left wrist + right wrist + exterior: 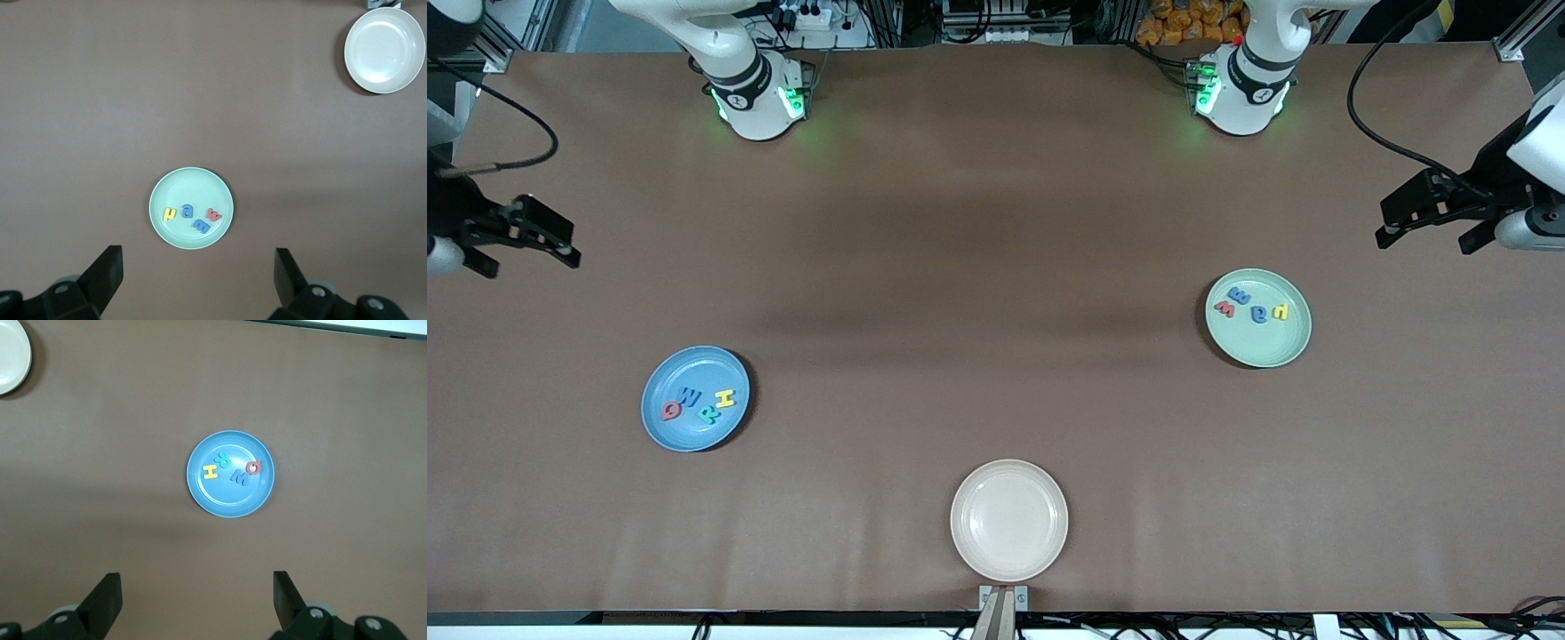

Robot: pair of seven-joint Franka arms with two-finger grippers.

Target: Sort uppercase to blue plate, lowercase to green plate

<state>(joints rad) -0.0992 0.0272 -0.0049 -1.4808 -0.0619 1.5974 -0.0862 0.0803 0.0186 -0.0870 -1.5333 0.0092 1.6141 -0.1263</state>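
The blue plate (pixel 663 378) lies toward the right arm's end of the table. On it are the uppercase letters: red Q (pixel 669 411), blue W (pixel 690 396), teal R (pixel 710 412) and yellow H (pixel 725 399). The green plate (pixel 1272 348) lies toward the left arm's end with the lowercase letters on it: blue m (pixel 1239 294), red w (pixel 1224 309), a round blue letter (pixel 1260 313) and a yellow one (pixel 1280 312). My left gripper (pixel 198 267) hangs open and empty high above the table beside the green plate (pixel 190 183). My right gripper (pixel 197 590) is open and empty too, high beside the blue plate (pixel 230 500).
An empty cream plate (pixel 1009 520) sits at the table edge nearest the front camera, midway between the two arms. Both arm bases stand along the table's farthest edge. A black cable (pixel 1369 107) hangs near the left arm.
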